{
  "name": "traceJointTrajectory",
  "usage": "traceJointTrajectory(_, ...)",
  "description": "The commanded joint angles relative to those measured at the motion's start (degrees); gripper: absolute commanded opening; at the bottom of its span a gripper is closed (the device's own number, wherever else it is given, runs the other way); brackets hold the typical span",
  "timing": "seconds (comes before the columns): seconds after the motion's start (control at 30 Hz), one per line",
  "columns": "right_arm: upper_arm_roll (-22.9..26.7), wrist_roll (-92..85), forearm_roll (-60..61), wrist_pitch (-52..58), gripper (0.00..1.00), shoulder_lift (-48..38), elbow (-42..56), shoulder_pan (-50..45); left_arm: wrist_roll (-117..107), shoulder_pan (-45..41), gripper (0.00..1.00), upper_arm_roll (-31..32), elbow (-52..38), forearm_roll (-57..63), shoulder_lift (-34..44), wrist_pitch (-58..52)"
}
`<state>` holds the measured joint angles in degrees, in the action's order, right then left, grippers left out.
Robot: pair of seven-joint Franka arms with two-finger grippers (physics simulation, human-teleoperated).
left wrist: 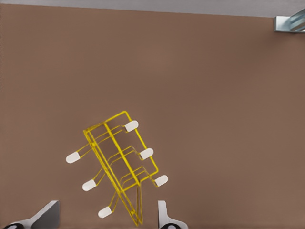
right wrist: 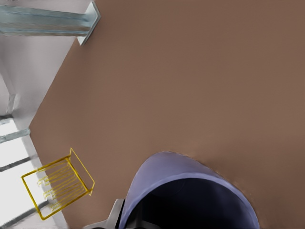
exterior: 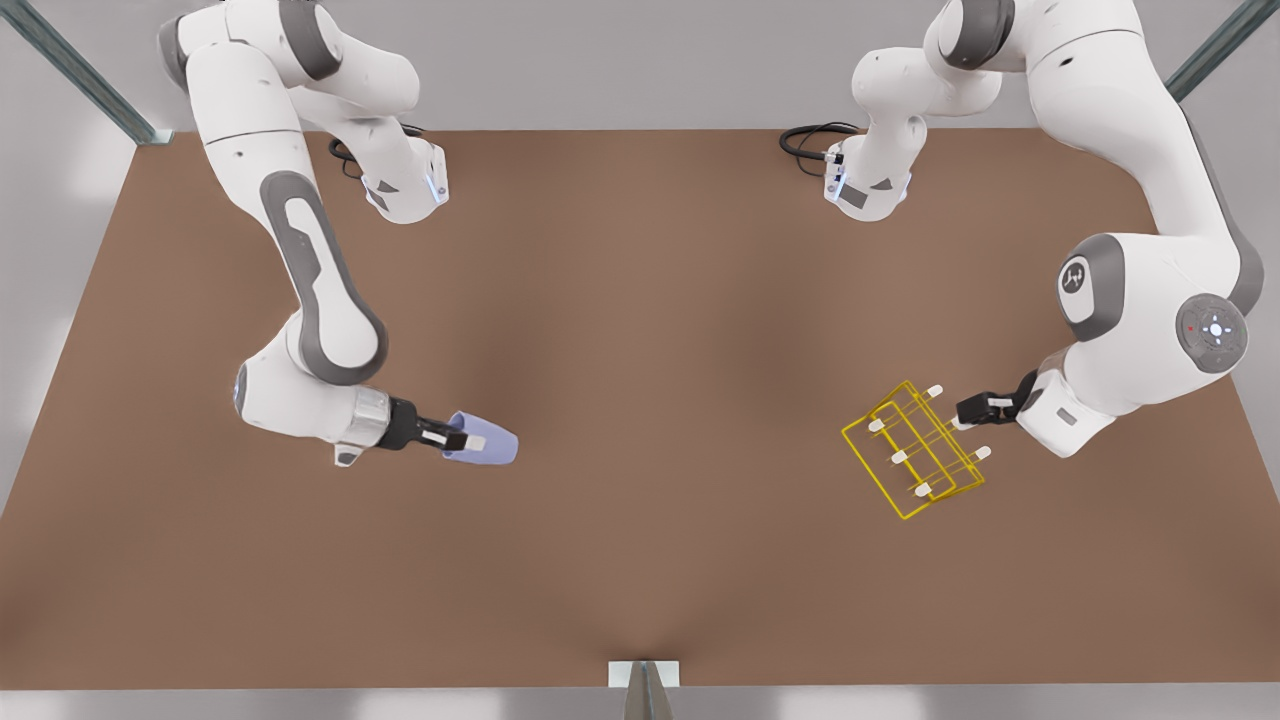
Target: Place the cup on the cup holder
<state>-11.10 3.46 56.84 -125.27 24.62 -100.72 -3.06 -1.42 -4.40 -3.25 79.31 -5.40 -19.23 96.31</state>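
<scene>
The cup is small, pale lavender-blue, tapered, handleless and plain-sided. It lies tipped on its side just above the brown table, on the front view's left, its wide mouth turned toward the right gripper and its narrow base pointing toward the table's middle. In the right wrist view the cup shows its dark hollow and pale rim close to the camera.

The cup holder is a thin yellow wire frame with 6 short white-tipped pegs, standing tilted on the front view's right, well apart from the cup. From the left wrist view the cup holder shows 3 pegs on each side of its central frame; from the right wrist view it is a small yellow frame far off near the table's edge.

The right arm bends down from the far left corner and reaches low and nearly level, its fingers pinching the cup's rim, 1 inside and 1 outside. The left arm folds down from the far right, its left gripper at the holder's far right edge near the top peg. Its fingers stand spread, with the holder's lower corner between them.
</scene>
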Motion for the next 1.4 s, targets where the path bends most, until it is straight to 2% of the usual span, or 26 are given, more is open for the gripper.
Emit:
traceJointTrajectory(0.0,-1.29,1.82,11.89,-0.06,0.21,2.01,4.56,-0.72,-4.11,0.0,1.0,0.0,-0.03,0.91,0.07,-0.33)
traceJointTrajectory(0.07,-7.88,2.87,12.68,-6.13,0.21,7.19,11.07,-0.64,-4.11,-0.08,1.0,0.0,-0.03,1.0,0.07,-0.42)
traceJointTrajectory(0.2,-16.94,2.26,12.94,-6.74,0.21,17.39,19.59,-0.81,-4.47,-0.08,1.0,0.09,-0.03,1.0,-0.02,-0.33)
traceJointTrajectory(0.23,-16.85,2.17,12.94,-6.74,0.21,18.53,21.44,-3.27,-4.47,-0.08,1.0,0.09,-0.03,1.0,-0.02,-0.42)
traceJointTrajectory(0.3,-16.85,-0.91,12.68,-6.74,0.21,27.49,30.57,-8.63,-4.38,-0.08,1.0,0.0,-0.03,1.0,-0.02,-0.33)
traceJointTrajectory(0.4,-16.32,-0.82,11.97,-15.26,0.21,31.27,32.42,-14.26,-4.73,-0.17,1.0,0.62,0.06,1.0,-0.02,-0.86)
traceJointTrajectory(0.53,-14.56,-1.08,8.55,-17.29,0.21,35.23,33.66,-15.14,-5.17,-0.17,1.0,0.62,-0.03,1.97,-0.46,-0.16)
traceJointTrajectory(0.63,-14.39,-0.91,8.63,-19.49,0.21,38.22,33.48,-15.49,-19.39,-0.17,1.0,0.7,-0.12,1.79,-0.46,-0.24)
traceJointTrajectory(0.77,-14.39,-0.38,8.55,-21.33,0.21,39.1,32.96,-15.58,-52.61,-0.35,1.0,4.13,-3.81,1.09,0.77,-3.67)
traceJointTrajectory(0.8,-14.39,-0.21,8.72,-21.77,0.86,38.84,32.96,-15.58,-54.74,-0.43,1.0,4.22,-3.81,1.53,0.59,-3.58)
traceJointTrajectory(0.83,-14.39,-0.29,8.46,-21.86,1.0,38.22,32.95,-15.49,-54.74,-0.44,1.0,4.83,-3.81,1.88,0.51,-3.58)
traceJointTrajectory(0.9,-11.84,-0.47,7.58,-21.95,1.0,36.2,30.32,-15.31,-62.55,-0.44,1.0,5.01,-3.81,1.53,0.59,-4.29)
traceJointTrajectory(0.93,-11.66,-0.21,6.96,-21.95,1.0,35.32,29.09,-14.87,-72.12,-0.44,1.0,7.99,-4.51,1.79,0.68,-5.43)
traceJointTrajectory(1.0,-7.36,-0.47,3.19,-21.68,1.0,30.75,23.03,-14.17,-100.86,-0.61,1.0,12.83,-6.62,1.97,0.33,-6.75)
traceJointTrajectory(1.07,-4.2,-0.73,0.11,-21.6,1.0,27.15,18.55,-14.08,-115.62,-7.01,1.0,13.98,-9.15,5.57,-3.26,-6.31)
traceJointTrajectory(1.13,2.3,-1.52,-4.28,-18.53,1.0,19.24,11.95,-14.08,-124.0,-11.59,1.0,14.06,-12.33,6.45,-7.58,-4.2)
traceJointTrajectory(1.2,13.19,-0.74,-14.02,-1.06,1.0,12.3,11.95,-14.26,-126.63,-17.3,1.0,13.97,-12.16,7.41,-10.04,-2.62)
traceJointTrajectory(1.23,16.27,-0.64,-19.64,3.34,1.0,9.67,12.04,-14.17,-128.82,-19.24,1.0,13.98,-12.16,7.42,-11.53,-1.66)
traceJointTrajectory(1.27,21.55,-0.64,-30.38,12.4,1.0,4.74,14.14,-14.17,-132.61,-21.97,1.0,13.98,-11.63,7.77,-13.82,1.51)
traceJointTrajectory(1.3,27.18,-1.17,-35.66,19.79,1.0,2.01,18.36,-14.08,-133.49,-23.46,1.0,13.98,-10.67,7.59,-14.87,4.85)
traceJointTrajectory(1.37,32.46,-3.1,-42.6,30.25,1.0,-3.43,24.08,-14.17,-140.43,-24.6,1.0,13.98,-10.22,7.42,-17.42,10.21)
